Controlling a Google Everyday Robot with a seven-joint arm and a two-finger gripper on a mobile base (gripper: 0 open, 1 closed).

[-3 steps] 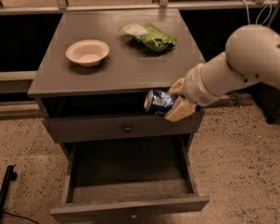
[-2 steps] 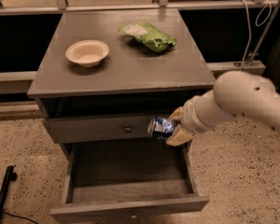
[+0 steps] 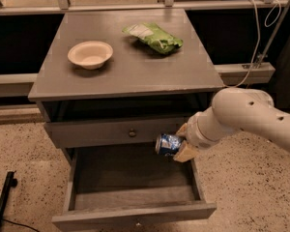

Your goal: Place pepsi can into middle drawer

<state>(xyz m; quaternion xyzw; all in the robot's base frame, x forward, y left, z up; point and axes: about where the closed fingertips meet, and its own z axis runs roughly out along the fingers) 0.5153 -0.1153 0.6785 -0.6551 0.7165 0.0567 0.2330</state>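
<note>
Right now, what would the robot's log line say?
gripper: shut on pepsi can | position: over open middle drawer | can: not yet released | tabletop: bowl, snack bag

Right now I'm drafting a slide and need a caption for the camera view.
Gripper holds the pepsi can sideways over the open middle drawer.

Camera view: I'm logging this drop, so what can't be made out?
All in the camera view:
- Small blue aluminium pepsi can: right end hidden by the gripper shut on it, above the drawer.
- Wide grey wooden middle drawer: front face cut off by the bottom edge; right rear floor behind the can.
- White arm: cut off by the right edge.
</note>
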